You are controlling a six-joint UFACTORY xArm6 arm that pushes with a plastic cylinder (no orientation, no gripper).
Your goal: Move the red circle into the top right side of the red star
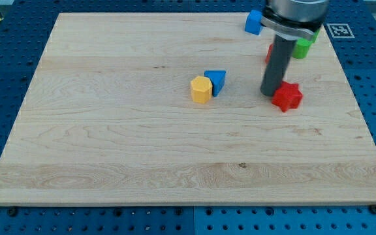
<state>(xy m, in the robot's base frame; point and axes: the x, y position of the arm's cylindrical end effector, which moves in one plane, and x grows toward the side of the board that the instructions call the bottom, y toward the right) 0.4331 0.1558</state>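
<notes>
The red star (pixel 287 96) lies on the right half of the wooden board (pixel 109 130). My tip (pixel 270 93) rests on the board right beside the star's left edge, touching or nearly touching it. The red circle (pixel 268 53) is mostly hidden behind the rod. Only a thin red sliver shows at the rod's left edge, above the star.
A green block (pixel 301 47) sits just right of the rod, above the star. A blue block (pixel 253 22) lies at the board's top edge. A yellow hexagon (pixel 201 89) and a blue triangle (pixel 217 81) touch near the board's middle.
</notes>
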